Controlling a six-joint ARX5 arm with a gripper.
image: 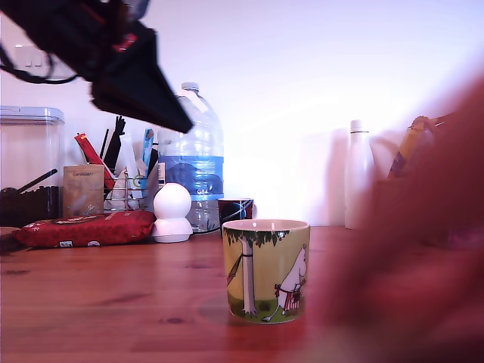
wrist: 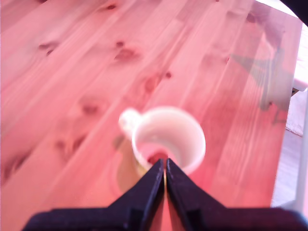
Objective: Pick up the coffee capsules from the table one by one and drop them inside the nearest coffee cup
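A: What sits closest to the lens?
B: In the exterior view, a large blurred reddish mass fills the exterior view's right; I cannot tell what it is. In the wrist view, the black end effector is nearest, its two fingers pressed together with only a hairline seam, nothing visibly between them.
A: How many cups?
B: Two: a coffee cup, yellow-green with a white creature and a tree, standing upright on the table, below and to the right of the end effector's tips in the exterior view, and a dark cup farther back.
A: Capsules?
B: One reddish-brown shape lies inside the cup; too blurred to name.
A: And the arm?
B: Raised well above the cup, fingers slanting down toward it.
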